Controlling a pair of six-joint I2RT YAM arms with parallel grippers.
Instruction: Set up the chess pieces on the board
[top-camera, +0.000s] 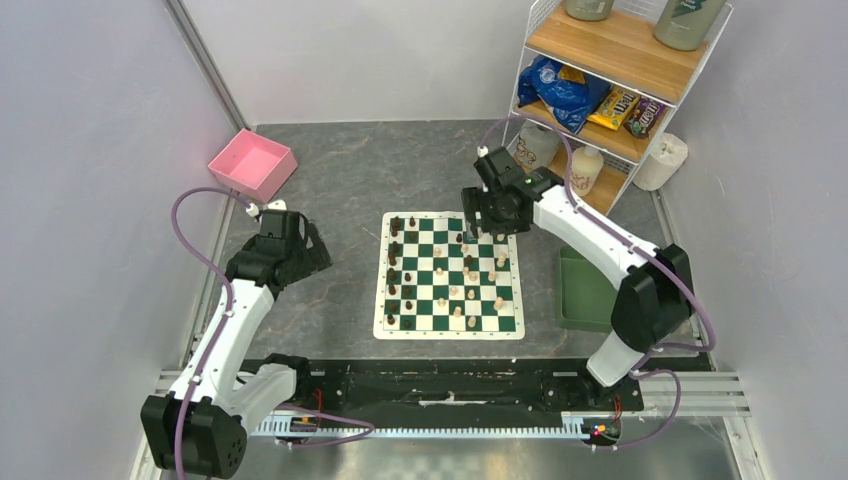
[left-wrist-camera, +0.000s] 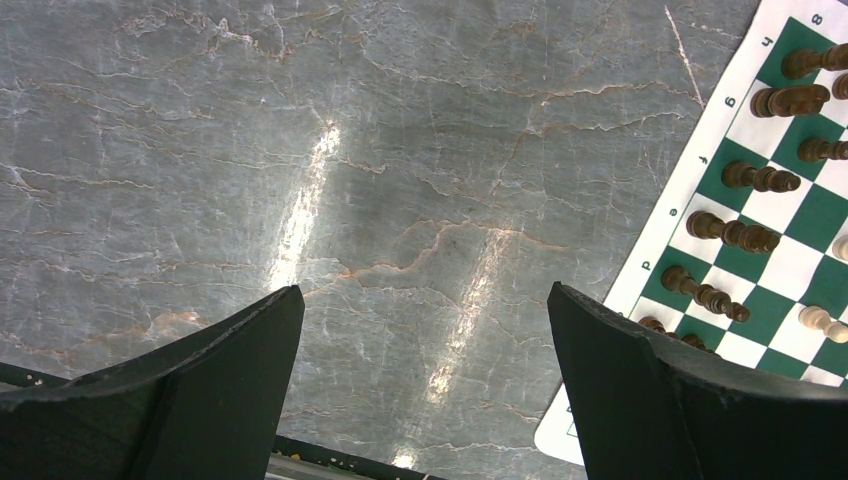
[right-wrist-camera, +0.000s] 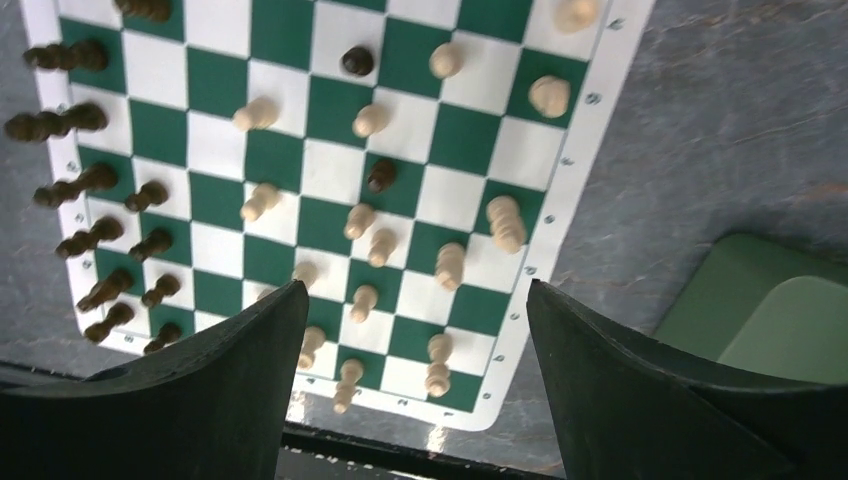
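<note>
Jaws apart, empty, both arms. Plain green tray (right-wrist-camera: 760, 310) beside green-and-white checked chess mat (right-wrist-camera: 567, 170), seen from right wrist, not left.

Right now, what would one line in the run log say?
left gripper: open, over table | right gripper: open, empty, above board | dark pieces: mostly along one edge | pale pieces: scattered

Board (left-wrist-camera: 688, 187) border — letters g, f, e.
</note>
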